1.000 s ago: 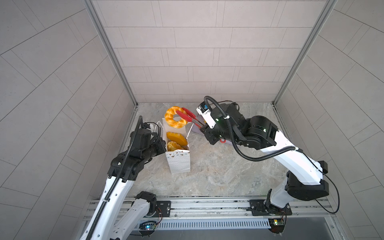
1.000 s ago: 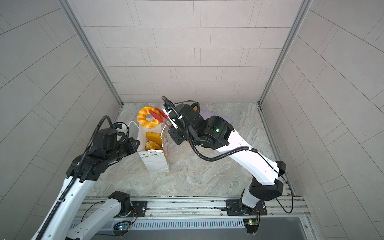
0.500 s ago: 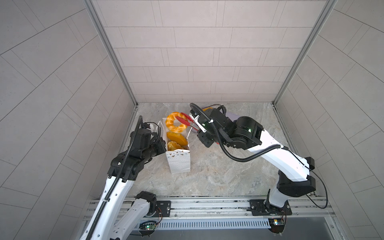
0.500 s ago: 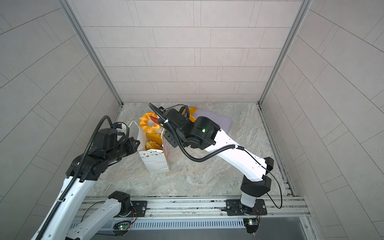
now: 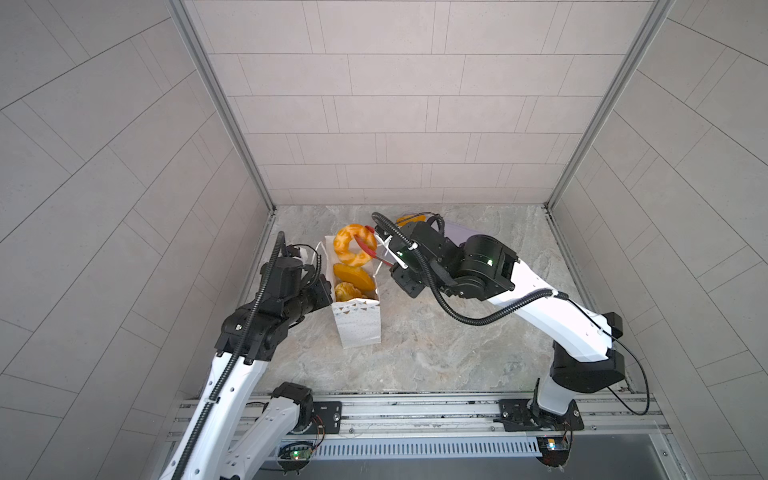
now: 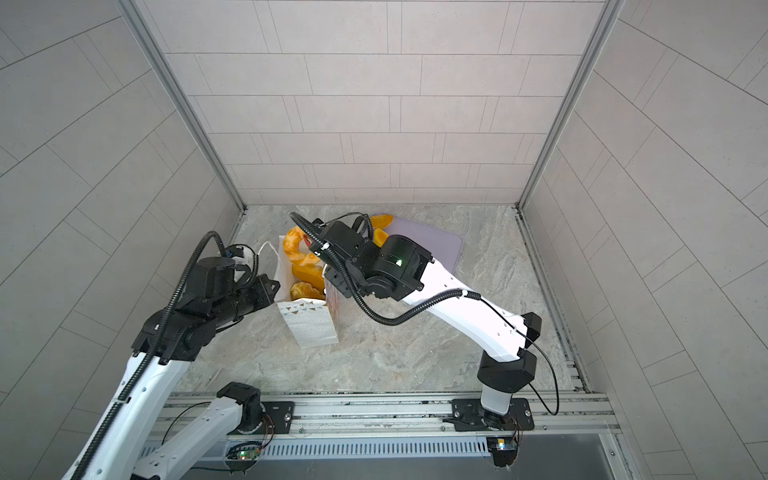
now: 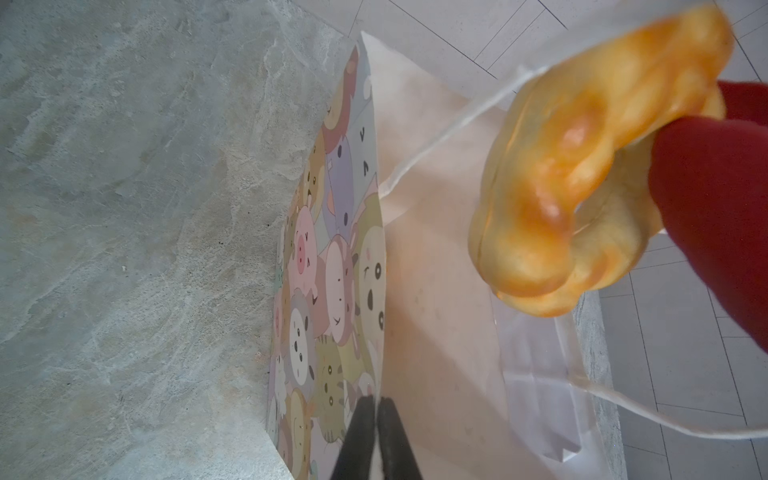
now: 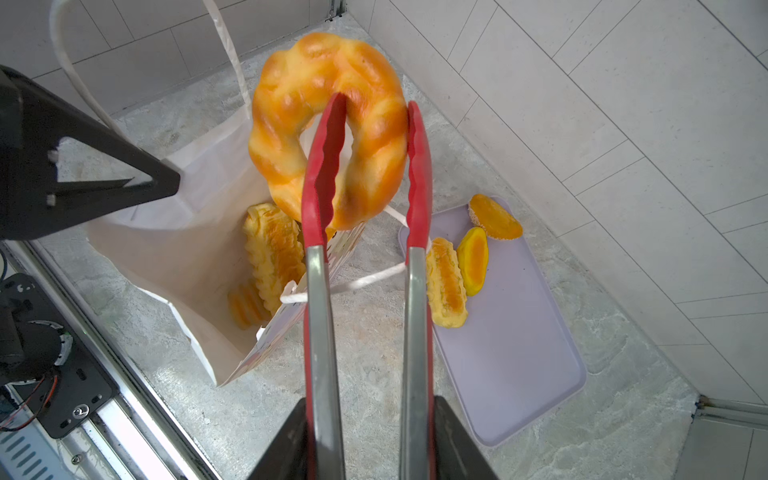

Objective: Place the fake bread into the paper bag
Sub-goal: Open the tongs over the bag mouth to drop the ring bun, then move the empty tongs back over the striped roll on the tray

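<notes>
The bag (image 7: 332, 249) is pinched at its rim by the left gripper (image 7: 377, 405); tongs (image 8: 319, 187) (red-tipped) are squeezed by the right gripper (image 8: 368, 415), a bread ring (image 8: 291, 104) caught between their tips.

Bright, even light; only soft shadows lie beside the paper bag (image 5: 357, 328). Near the bag, the ring bread (image 7: 582, 166) looks blurred in the left wrist view.

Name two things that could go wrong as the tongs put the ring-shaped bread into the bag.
1. The ring bread hangs near one end of the paper bag's mouth; released there, it may catch the rim and fall outside.
2. A cord handle crosses behind the tongs held by the right gripper; withdrawing could snag it and tip the bag, which the left gripper pinches by one wall.
</notes>
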`<state>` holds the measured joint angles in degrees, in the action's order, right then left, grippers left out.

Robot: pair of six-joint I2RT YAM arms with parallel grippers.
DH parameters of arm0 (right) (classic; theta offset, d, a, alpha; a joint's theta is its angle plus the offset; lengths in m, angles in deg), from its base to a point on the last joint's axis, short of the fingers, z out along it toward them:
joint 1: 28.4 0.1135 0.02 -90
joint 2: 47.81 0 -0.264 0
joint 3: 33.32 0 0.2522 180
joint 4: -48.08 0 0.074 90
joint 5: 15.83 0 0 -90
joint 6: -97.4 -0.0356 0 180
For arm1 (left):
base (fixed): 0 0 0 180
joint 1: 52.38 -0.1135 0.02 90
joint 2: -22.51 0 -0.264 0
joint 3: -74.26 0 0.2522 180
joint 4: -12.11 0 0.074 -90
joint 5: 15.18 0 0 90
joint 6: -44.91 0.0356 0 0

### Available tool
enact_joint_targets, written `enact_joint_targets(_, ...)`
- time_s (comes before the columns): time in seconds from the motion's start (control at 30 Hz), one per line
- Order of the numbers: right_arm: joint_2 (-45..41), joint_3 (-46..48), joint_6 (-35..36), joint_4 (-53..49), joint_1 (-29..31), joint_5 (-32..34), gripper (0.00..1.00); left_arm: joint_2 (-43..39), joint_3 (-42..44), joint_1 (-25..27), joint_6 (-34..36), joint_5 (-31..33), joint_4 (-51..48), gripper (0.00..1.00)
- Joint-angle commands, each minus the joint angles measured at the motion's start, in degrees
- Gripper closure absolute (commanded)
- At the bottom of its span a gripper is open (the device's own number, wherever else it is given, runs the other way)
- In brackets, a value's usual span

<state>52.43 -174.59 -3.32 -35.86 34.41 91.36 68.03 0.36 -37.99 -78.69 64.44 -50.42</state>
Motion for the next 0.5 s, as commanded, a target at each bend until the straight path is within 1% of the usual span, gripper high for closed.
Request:
enact_joint_targets(0.0, -0.97, -1.35, 0.18, 1.0, 0.48, 1.56, 0.55, -0.62, 0.18, 0.15, 0.21, 0.39, -0.09, 0.93)
enact_joint_targets(0.3, -2.83, -1.1, 0.06, 2.19, 0.56, 0.43, 0.54, -0.69, 0.41, 0.11, 0.21, 0.36, -0.01, 0.93)
enact_joint_targets(0.47, -4.6, -0.31, 0.23, 3.19, 0.4, 3.24, 0.54, -0.61, 0.45, 0.15, 0.21, 0.51, -0.21, 0.93)
